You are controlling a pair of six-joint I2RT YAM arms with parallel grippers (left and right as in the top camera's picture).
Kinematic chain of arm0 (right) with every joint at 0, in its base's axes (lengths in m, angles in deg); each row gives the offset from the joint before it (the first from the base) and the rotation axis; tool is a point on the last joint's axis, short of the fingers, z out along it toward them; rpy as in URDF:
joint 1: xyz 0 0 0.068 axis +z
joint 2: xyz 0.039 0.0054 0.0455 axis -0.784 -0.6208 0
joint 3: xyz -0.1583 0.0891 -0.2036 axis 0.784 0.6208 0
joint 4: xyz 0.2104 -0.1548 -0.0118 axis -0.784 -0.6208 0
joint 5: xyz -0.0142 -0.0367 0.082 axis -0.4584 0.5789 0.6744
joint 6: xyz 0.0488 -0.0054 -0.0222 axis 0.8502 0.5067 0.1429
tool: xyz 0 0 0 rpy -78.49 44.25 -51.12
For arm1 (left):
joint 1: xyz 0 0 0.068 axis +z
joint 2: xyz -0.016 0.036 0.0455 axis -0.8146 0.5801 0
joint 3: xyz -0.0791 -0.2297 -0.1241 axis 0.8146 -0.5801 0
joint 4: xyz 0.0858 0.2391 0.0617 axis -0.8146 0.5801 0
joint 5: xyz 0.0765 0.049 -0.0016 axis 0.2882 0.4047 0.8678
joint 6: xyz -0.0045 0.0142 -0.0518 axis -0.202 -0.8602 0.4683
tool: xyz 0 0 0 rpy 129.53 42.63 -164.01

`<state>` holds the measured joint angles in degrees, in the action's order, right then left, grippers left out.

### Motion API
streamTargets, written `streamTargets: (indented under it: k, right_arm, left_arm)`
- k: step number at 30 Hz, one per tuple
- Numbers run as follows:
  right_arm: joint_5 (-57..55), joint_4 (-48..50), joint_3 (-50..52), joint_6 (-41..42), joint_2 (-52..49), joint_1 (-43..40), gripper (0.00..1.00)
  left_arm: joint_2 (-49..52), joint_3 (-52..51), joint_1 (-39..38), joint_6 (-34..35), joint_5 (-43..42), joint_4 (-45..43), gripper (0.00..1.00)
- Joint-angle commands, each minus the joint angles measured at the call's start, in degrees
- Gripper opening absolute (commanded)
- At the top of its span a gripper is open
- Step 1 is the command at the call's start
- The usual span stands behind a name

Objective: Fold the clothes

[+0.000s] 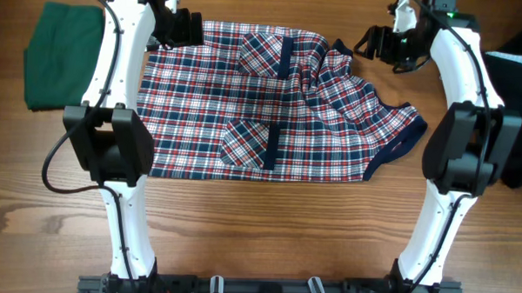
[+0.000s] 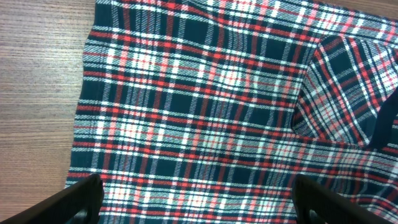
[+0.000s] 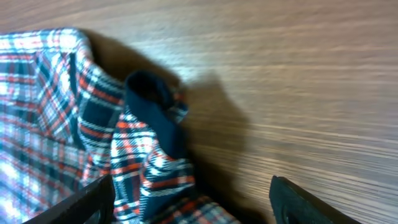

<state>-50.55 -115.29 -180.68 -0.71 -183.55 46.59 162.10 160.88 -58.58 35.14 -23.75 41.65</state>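
Observation:
The clothes' plaid dress lies spread flat across the wooden table, with its two navy-trimmed pockets facing up. My left gripper hangs open over the dress's far left corner. In the left wrist view its fingers stand wide apart above plaid cloth, with a pocket to the right. My right gripper is open at the far right shoulder. There a rumpled navy-trimmed strap lies by the left one of its fingertips, and nothing is pinched.
A folded dark-green garment lies at the far left of the table. A black garment sits at the right edge. Both arms rise from the front edge and flank the dress.

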Motion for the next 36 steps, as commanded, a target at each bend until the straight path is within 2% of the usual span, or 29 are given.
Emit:
streamTargets:
  k: [1, 16, 23, 28, 36]
  right_arm:
    - [7.0, -0.5, -0.1, -1.1, -4.3, -0.2, 0.78]
    - [6.1, 3.3, -0.2, 2.4, -7.2, -3.2, 0.66]
    - [-8.3, 0.9, -0.3, 0.9, -5.2, -4.8, 0.64]
    - [-14.3, -1.2, -0.3, 0.1, -4.0, -3.4, 0.64]
    - [-13.6, -5.6, -0.2, -2.3, -4.2, 3.2, 0.65]
  left_arm:
    - [1.0, -0.2, -0.1, -1.3, 0.2, 0.0, 0.96]
    - [1.0, -0.2, 0.0, -1.3, 0.2, 1.5, 0.96]
    - [1.0, -0.2, 0.0, -1.3, 0.2, 1.5, 0.96]
    - [1.0, -0.2, 0.0, -1.3, 0.2, 1.5, 0.96]
    - [1.0, -0.2, -0.1, -1.3, 0.2, 1.5, 0.96]
